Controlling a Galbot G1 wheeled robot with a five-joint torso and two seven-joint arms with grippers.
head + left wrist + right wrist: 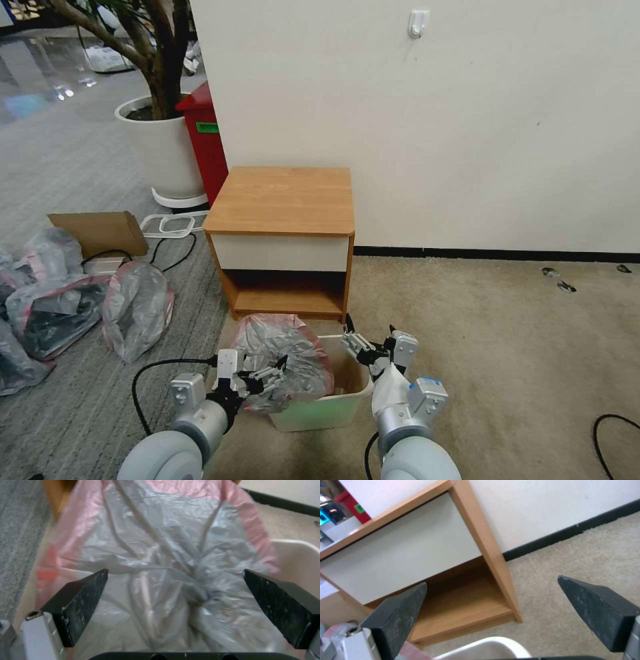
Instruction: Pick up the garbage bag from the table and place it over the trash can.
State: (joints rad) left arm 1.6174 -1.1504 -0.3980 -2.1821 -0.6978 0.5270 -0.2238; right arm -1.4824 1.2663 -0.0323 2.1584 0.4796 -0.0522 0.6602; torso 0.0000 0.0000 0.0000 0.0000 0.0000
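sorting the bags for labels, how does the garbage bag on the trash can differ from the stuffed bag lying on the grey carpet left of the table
The garbage bag is flimsy and unstuffed, draped over the left side of the trash can; the stuffed bag bulges with contents. The garbage bag sits by the open left gripper; the stuffed bag lies on the floor, away from both grippers. Its mouth is spread open; the stuffed bag looks closed up. Both are translucent grey plastic with pinkish-red edging.
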